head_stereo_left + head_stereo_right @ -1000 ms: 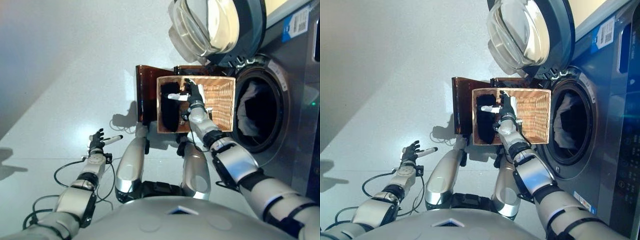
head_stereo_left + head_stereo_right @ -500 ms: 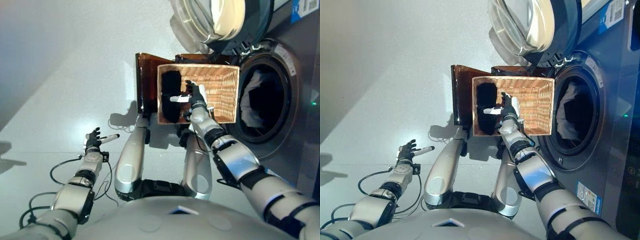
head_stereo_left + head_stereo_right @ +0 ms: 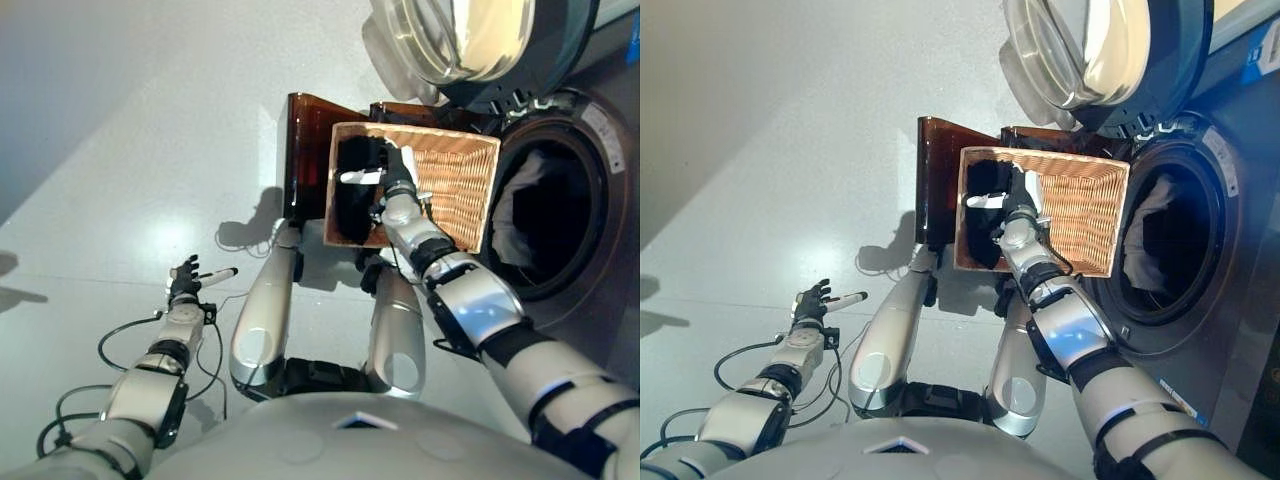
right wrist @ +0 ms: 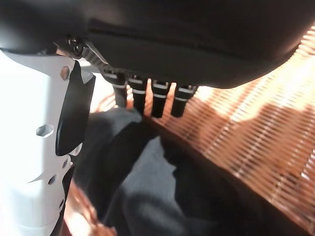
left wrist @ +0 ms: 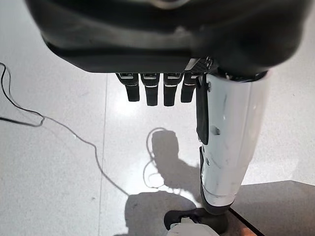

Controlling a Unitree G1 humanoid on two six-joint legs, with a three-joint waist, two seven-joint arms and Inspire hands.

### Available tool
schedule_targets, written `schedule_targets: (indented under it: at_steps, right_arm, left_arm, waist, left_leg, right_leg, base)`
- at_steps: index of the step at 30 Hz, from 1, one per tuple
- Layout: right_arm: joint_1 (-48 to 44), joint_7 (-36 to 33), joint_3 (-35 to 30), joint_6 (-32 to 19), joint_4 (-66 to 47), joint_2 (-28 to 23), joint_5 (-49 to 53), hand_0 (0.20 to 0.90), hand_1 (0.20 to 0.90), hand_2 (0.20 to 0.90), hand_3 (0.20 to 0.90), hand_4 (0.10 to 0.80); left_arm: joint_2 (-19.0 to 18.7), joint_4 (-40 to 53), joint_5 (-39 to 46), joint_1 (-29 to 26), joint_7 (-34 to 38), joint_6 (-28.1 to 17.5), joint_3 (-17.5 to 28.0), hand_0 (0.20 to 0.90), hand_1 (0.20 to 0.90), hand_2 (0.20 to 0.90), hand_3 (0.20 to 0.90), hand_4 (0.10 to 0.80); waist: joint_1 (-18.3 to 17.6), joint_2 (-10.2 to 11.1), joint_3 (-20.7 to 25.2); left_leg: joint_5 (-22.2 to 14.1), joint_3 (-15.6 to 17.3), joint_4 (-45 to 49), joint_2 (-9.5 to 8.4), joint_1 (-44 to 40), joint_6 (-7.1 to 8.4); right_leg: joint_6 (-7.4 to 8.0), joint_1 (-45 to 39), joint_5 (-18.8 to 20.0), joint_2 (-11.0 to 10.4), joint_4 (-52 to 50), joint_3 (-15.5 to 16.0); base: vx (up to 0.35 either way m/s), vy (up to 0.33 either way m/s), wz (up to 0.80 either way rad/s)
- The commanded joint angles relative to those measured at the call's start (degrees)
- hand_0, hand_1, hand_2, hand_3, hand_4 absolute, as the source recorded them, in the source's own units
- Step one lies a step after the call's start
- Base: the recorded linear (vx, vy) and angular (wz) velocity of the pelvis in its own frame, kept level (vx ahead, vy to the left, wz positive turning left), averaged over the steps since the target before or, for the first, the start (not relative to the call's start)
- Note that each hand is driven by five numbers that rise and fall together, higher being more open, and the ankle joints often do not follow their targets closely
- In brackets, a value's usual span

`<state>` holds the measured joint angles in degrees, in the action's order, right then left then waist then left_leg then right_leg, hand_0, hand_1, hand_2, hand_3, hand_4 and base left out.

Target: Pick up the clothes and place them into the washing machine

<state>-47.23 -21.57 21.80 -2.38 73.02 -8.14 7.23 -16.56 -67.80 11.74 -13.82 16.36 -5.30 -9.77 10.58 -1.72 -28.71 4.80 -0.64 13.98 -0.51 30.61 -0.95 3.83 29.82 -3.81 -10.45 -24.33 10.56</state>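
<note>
The right hand [image 3: 393, 178] hovers with relaxed, straight fingers [image 4: 147, 98] over the dark crumpled cloth [image 3: 985, 215] in the rectangular woven wicker basket [image 3: 455, 195]. It should sink deeper, then curl firmly around a fold.

Black clothes [image 3: 352, 195] lie in a tan woven basket [image 3: 455, 190] beside the dark-grey washing machine [image 3: 590, 200], on a pale grey floor [image 3: 130, 150].

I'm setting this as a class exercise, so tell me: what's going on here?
The robot's right hand reaches, fingers open, into a wicker basket over a dark garment, not yet gripping it. The washing machine beside the basket stands with its door open, laundry already inside. The left hand hangs idle over the floor.
</note>
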Motion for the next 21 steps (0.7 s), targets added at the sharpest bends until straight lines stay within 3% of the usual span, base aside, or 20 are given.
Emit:
schedule_targets:
  at_steps: [1, 21]
  right_arm:
    - [-4.2, -2.4, -1.4, -1.7, -1.9, -1.7, -0.1, 0.9, 0.9, 0.9, 0.9, 0.8]
    - [-6.0, -0.2, 2.9, 2.0, 2.2, -0.7, -8.1, 0.9, 0.9, 0.9, 0.9, 0.8]
  left_arm:
    - [-5.5, -1.6, 0.7, 1.8, 1.6, 0.0, 0.1, 0.9, 0.9, 0.9, 0.9, 0.8]
    - [-6.9, -3.7, -0.1, 0.0, 1.5, 0.9, 0.1, 0.9, 0.9, 0.9, 0.9, 0.8]
  waist:
    - [1.8, 0.1, -1.1]
    - [2.2, 0.1, -1.1]
  left_leg:
    - [-6.5, 1.4, 7.2, -3.98, 1.1, 1.41]
    - [-7.4, 0.5, 10.4, -4.17, 5.0, 1.08]
  right_leg:
    - [1.63, 0.1, 3.9, -1.2, 2.8, -1.2]
    - [0.99, 3.7, 1.8, -1.4, -1.6, -0.5]
  base:
    - [0.005, -0.013, 0.12]
    - [0.003, -0.005, 0.03]
